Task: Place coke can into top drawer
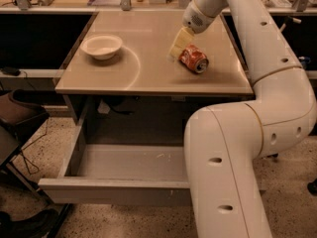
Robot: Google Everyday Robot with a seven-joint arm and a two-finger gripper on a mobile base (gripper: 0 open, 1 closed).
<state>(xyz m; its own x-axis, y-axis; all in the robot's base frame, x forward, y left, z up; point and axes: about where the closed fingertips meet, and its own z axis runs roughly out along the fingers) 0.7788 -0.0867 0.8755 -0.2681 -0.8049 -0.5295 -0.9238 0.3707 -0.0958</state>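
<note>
There is one small orange-red aluminium soda can (193,59), one round white bowl (101,46) and one flat tan counter (148,76) carrying both. One wide shallow grey metal drawer (119,190) is open below. One white robot arm (277,83) holds one end effector (179,43) just beside the can.
</note>
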